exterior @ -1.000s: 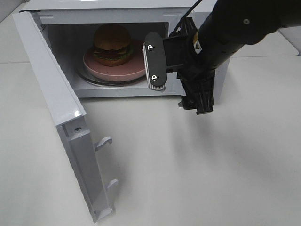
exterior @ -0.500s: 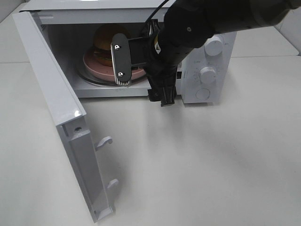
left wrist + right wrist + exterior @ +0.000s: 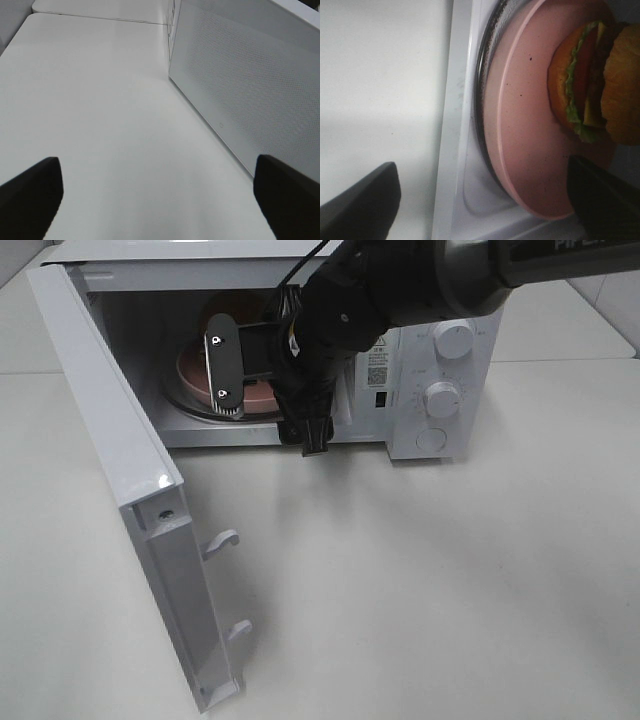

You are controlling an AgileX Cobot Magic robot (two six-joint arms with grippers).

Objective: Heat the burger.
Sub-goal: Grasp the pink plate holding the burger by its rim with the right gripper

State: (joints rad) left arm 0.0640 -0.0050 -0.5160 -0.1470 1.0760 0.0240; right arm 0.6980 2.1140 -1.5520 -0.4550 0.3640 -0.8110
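The burger (image 3: 590,85) sat on the pink plate (image 3: 525,130), and that plate rested on the glass turntable (image 3: 481,100) inside the microwave (image 3: 440,360), toward the far left of the cavity. The right gripper (image 3: 262,365) hung at the mouth of the cavity with its jaws spread wide and holding nothing; one finger (image 3: 222,368) stood in front of the plate in the high view, and the wrist view showed the plate's near rim lying between the two fingertips without showing any contact. So the burger lay straight ahead of that gripper, farther into the oven, a round thing with no long axis to favour. The left gripper (image 3: 160,197) was well off to the left, also wide open and empty, facing the outer face of the open door (image 3: 250,80). It seemed nearer to the door, whose swing shut looked like the remaining step.
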